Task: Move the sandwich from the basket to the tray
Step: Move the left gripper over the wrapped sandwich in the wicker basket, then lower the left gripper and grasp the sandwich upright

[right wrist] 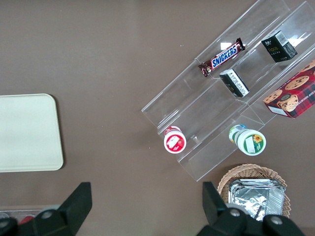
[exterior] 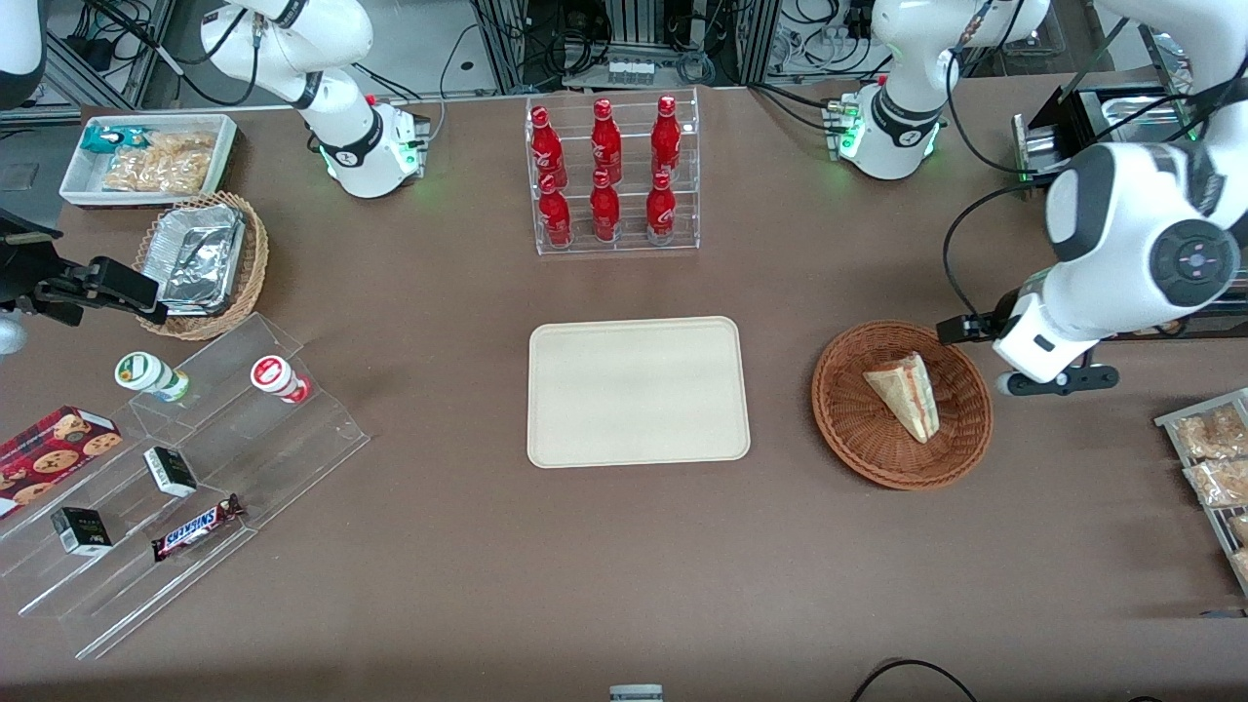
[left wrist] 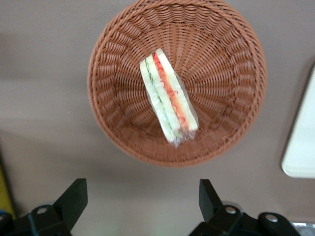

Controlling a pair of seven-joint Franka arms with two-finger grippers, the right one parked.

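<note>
The sandwich (exterior: 907, 395), a white bread wedge with a red and green filling, lies in the reddish-brown wicker basket (exterior: 858, 429). The left gripper (exterior: 1058, 378) hovers beside the basket, toward the working arm's end of the table. In the left wrist view the gripper (left wrist: 142, 196) is open and empty over bare table, with the sandwich (left wrist: 169, 96) in the basket (left wrist: 221, 64) just ahead of its fingertips. The cream tray (exterior: 639, 390) lies empty at mid-table, beside the basket toward the parked arm's end. Its corner shows in the left wrist view (left wrist: 301, 147).
A clear rack of red bottles (exterior: 614, 175) stands farther from the front camera than the tray. Snack packets on a rack (exterior: 1214, 458) lie at the working arm's end. A stepped acrylic shelf (exterior: 195, 468), a tan basket of foil containers (exterior: 205, 258) and a white bin (exterior: 146, 156) are at the parked arm's end.
</note>
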